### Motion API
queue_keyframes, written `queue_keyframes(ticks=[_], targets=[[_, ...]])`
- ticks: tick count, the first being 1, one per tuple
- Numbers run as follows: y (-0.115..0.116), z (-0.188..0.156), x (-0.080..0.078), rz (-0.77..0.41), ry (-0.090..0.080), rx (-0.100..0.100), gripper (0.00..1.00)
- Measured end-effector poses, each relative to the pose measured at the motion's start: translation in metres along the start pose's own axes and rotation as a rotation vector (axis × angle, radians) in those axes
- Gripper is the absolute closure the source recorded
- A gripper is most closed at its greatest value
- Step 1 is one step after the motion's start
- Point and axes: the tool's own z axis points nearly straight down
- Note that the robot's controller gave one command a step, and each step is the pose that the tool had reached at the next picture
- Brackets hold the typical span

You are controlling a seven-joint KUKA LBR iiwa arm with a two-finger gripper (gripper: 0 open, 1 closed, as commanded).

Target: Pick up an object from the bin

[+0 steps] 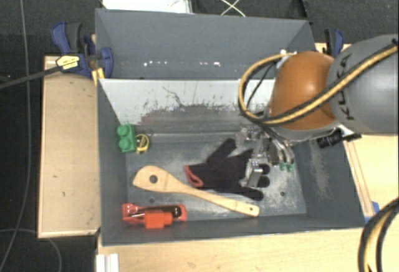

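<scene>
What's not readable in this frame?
1. Black glove: its right end is under the gripper, camera view; contact unclear.
2. Small yellowish thing beside the green block: too small to identify.
3. Right rear corner of the bin: hidden by the arm's orange cover.

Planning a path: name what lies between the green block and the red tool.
The spoon's bowl lies between block and tool, seen in the camera view.

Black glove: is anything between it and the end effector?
Nothing visible does. The end effector sits right over the right end of the black glove. The wooden spoon lies beside the glove, not between them.
</scene>
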Motion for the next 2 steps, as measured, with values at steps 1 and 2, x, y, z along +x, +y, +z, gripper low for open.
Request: queue_keyframes(ticks=[1,2], targets=[[0.001,0.03,-0.019,-0.064,-0.006,0.002,0.0],[0.023,0.059,0.001,-0.011,-0.003,-0.001,0.0]])
